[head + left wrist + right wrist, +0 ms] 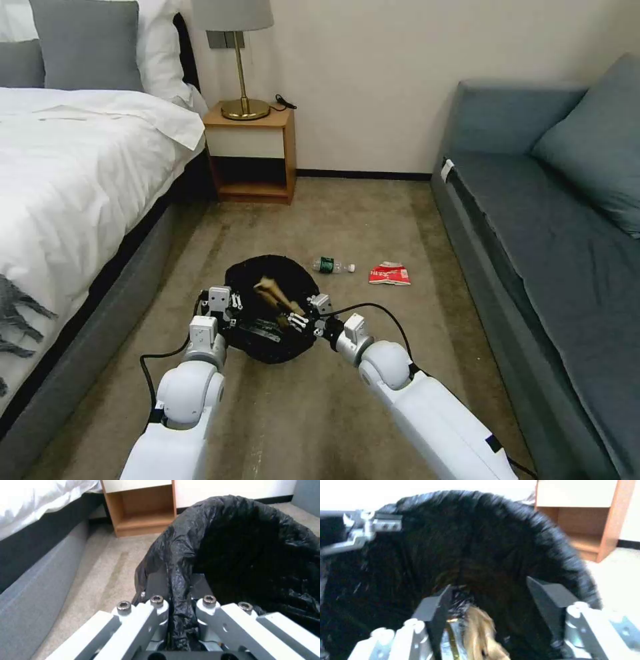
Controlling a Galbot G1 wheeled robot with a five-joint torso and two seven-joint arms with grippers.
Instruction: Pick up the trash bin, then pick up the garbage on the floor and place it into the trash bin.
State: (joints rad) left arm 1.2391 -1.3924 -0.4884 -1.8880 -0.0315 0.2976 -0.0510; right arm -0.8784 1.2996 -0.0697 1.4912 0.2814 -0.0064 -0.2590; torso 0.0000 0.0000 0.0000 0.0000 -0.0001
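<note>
The trash bin (270, 333), lined with a black bag, is held off the carpet in front of me. My left gripper (233, 308) is shut on its bag-covered rim (180, 597). My right gripper (297, 315) reaches over the bin's mouth from the other side with its fingers (433, 605) open. A browned banana peel (476, 632) lies loose between them, against one finger, and appears as a tan strip (277, 295) above the bag's dark inside. On the floor beyond the bin lie a clear bottle with a green label (331, 265) and a red-white crumpled packet (389, 273).
A bed (73, 167) with a grey base runs along the left, and a grey sofa (533, 220) along the right. A wooden nightstand (250, 157) with a brass lamp (243, 80) stands against the far wall. Bare carpet (320, 407) lies between bed and sofa.
</note>
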